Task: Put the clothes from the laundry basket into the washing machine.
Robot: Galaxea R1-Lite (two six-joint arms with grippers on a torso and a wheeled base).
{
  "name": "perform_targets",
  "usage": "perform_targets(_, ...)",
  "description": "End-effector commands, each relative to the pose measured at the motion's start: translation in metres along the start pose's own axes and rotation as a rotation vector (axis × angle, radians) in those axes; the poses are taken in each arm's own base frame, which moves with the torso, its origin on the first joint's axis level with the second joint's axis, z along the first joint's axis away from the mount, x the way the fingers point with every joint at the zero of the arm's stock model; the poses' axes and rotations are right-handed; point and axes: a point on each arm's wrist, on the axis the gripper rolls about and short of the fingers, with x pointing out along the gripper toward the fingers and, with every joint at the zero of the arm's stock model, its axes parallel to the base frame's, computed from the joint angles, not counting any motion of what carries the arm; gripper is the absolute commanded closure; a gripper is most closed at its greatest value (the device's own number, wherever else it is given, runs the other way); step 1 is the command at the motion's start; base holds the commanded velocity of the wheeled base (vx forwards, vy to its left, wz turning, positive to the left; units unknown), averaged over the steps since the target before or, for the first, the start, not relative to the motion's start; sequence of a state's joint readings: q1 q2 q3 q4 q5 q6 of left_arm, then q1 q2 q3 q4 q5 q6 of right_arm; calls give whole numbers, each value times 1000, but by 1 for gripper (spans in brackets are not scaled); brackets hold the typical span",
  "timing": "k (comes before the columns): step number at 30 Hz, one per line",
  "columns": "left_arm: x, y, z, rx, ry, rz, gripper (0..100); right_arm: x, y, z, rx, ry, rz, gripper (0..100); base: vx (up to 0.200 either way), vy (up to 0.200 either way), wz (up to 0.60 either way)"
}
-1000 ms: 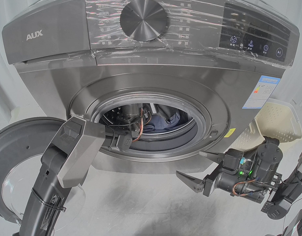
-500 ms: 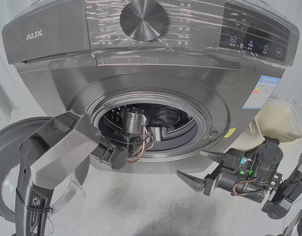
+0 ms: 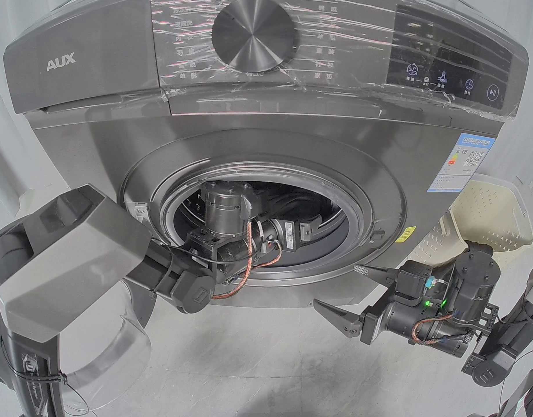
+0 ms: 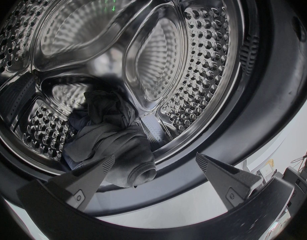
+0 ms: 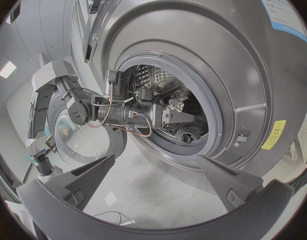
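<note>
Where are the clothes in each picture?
Head view: clothes, dark, behind the left gripper.
Left wrist view: clothes heaped low in the drum.
Right wrist view: clothes at the opening's bottom edge.
Shared landmark: the door ring.

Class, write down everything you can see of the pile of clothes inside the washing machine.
The clothes are a crumpled heap of dark grey, soft-looking fabric, with a bluish piece underneath and a rolled hem or cuff facing the opening. They lie on the bottom of the perforated steel drum, near its front, one fold seemingly resting against the dark door seal. The left end effector is open just in front, gripping nothing.
</note>
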State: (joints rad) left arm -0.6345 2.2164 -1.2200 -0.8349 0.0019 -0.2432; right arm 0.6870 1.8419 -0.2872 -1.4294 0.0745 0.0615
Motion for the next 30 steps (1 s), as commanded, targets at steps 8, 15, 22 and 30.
perform_targets(8, 41, 36, -40, 39, 47, 75, 0, 0, 0, 1, -1, -6, 1, 0, 0, 0, 0)
perform_targets(15, 61, 38, -52, 39, 36, 69, 100, 1, 1, 1, -1, -10, 5, 0, 0, 0, 0)
perform_targets(22, 82, 49, -50, 36, -12, 82, 100, 2, 1, 3, -2, -16, 6, 0, 0, 0, 0)
perform_targets(30, 107, 83, -14, 26, -205, 231, 100, 3, 2, 4, 2, -25, 10, 0, 0, 0, 0)
